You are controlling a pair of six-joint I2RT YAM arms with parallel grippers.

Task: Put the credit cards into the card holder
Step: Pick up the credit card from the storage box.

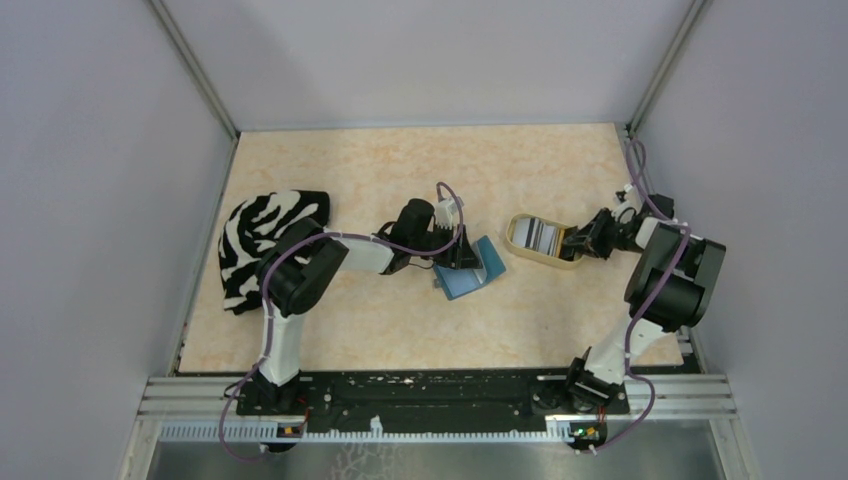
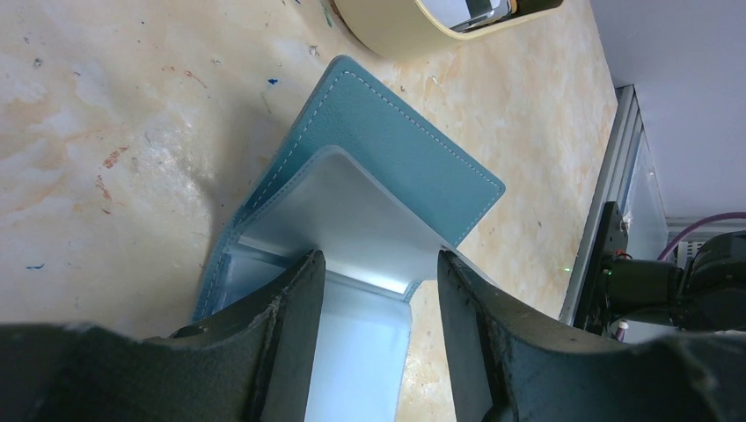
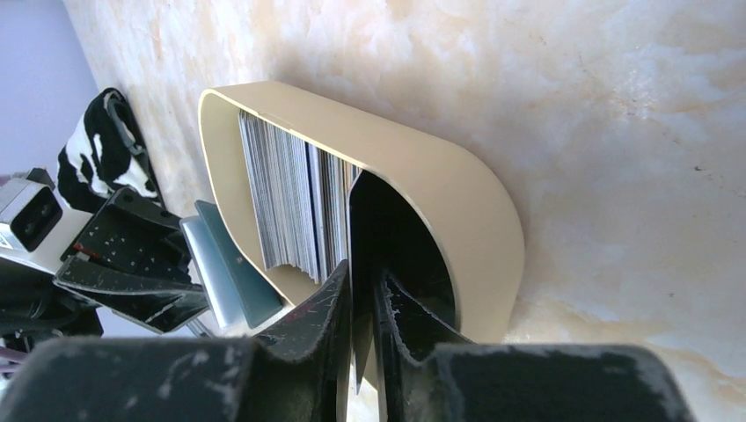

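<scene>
The teal-blue card holder point(image 1: 470, 278) lies open on the table, one cover propped up and its lighter blue inside showing point(image 2: 396, 149). My left gripper point(image 1: 462, 255) is open, its jaws standing wide over the holder's inner panel point(image 2: 378, 255). The credit cards point(image 1: 540, 234) stand on edge as a grey-striped stack point(image 3: 281, 202) in a beige oval tray point(image 1: 520, 245). My right gripper point(image 1: 578, 240) reaches into the tray's right end point(image 3: 362, 268), shut on a dark credit card point(image 3: 378, 229) at the end of the stack. The holder also shows in the right wrist view point(image 3: 230, 264).
A black-and-white zebra-striped cloth point(image 1: 265, 240) lies at the table's left side, beside the left arm. The tray's rim point(image 2: 396, 31) sits just beyond the holder. Walls close the table at the back and on both sides.
</scene>
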